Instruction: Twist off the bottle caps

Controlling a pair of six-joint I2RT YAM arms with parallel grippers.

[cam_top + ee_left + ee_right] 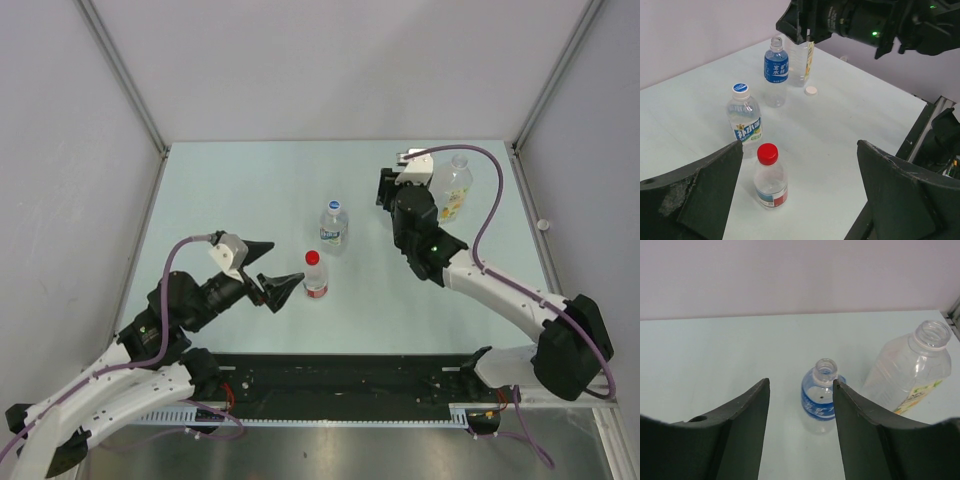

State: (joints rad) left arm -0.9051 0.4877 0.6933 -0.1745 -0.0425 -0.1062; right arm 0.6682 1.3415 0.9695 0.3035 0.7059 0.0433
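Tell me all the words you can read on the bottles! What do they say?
"宝矿" over "水特", as best it reads: white characters on the blue-label bottle, left wrist view.
White-and-blue-label bottle: big blue characters, too blurred to read.
Blue cap on that bottle: a printed mark, too small to read.
Red-label bottle: no readable words.
Large bottle, yellowish label: too blurred to read.

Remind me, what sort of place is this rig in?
Probably a robotics lab test cell: plain grey walls, aluminium frame posts, and a pale table with plastic bottles.
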